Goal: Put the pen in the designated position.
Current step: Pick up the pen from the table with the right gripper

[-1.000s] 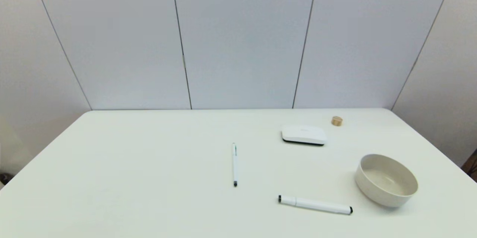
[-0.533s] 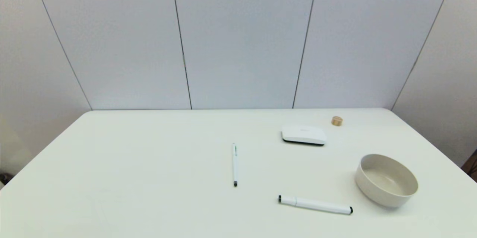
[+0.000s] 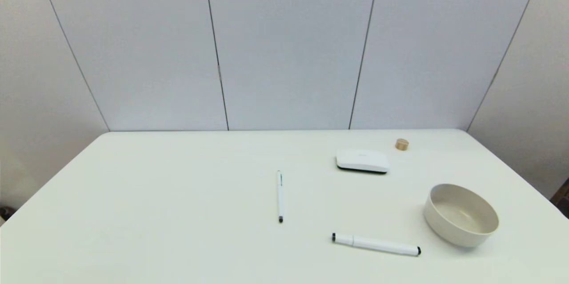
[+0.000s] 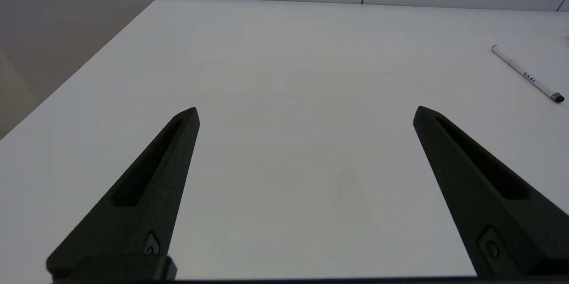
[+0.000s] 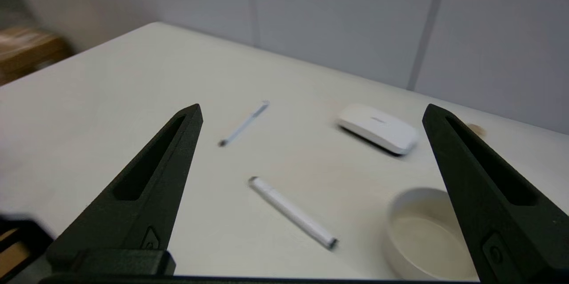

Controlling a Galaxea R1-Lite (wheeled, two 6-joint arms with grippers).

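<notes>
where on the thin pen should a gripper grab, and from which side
Probably mid-barrel, coming straight down with fingers closing across its width. The pen lies flat on the table, too low for a side approach, with bare surface around it.

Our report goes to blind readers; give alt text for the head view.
A thin white pen lies mid-table, untouched. To its right: a thicker marker, an empty bowl, a flat white device, a small wooden cap.
</notes>
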